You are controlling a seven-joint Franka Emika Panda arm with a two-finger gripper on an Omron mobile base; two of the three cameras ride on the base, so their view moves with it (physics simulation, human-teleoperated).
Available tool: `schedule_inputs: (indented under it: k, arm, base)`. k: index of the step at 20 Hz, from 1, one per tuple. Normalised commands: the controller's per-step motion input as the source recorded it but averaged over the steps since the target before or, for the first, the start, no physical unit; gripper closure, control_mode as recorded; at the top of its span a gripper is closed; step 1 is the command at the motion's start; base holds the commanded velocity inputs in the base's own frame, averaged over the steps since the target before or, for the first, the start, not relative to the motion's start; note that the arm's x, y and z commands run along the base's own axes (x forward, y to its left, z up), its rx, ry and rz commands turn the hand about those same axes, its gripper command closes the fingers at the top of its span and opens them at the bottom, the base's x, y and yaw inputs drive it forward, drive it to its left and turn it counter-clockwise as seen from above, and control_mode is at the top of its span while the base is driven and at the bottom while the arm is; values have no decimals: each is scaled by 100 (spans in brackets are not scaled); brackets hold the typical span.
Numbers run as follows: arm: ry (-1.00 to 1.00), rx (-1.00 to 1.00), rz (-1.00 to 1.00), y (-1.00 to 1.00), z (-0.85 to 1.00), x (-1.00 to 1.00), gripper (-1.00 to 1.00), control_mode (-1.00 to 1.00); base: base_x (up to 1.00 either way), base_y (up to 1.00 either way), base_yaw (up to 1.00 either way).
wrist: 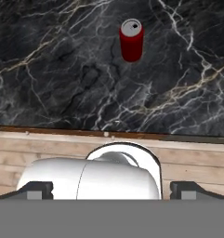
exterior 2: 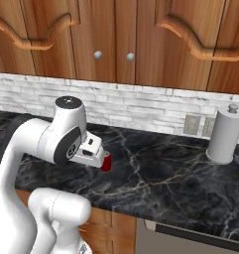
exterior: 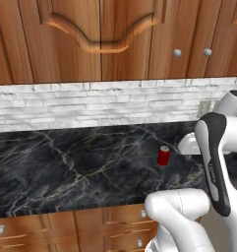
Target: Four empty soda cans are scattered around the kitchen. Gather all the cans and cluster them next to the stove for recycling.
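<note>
One small red soda can (exterior: 163,155) with a silvery top stands upright on the black veined marble counter (exterior: 66,167), about midway between the wall and the front edge. In the right base view the can (exterior 2: 107,163) peeks out just behind my white hand. The hand view looks down on the can (wrist: 131,40) near the top of the picture. My gripper (wrist: 112,190) is open, its two dark fingertips (wrist: 36,189) far apart with nothing between them, held above the counter and short of the can. The stove is out of view.
A grey cylindrical canister (exterior 2: 223,134) stands at the back right by two wall outlets (exterior 2: 192,124). Brown wall cabinets (exterior: 100,34) hang over the counter. Wooden drawers (exterior: 115,221) sit below the counter's front edge.
</note>
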Motion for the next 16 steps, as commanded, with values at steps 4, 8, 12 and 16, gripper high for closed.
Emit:
schedule_inputs:
  k: [4, 8, 12, 16]
  arm:
    - [-1, -7, 0, 0, -27, 26, -100, -100]
    - [-2, -1, 1, 0, -5, 20, -100, -100]
    - [-1, 0, 3, 0, -7, 16, -100, -100]
    - [0, 0, 0, 0, -14, 7, -100, -100]
  base:
    - [0, 0, 0]
    - [0, 0, 0]
    - [0, 0, 0]
    - [0, 0, 0]
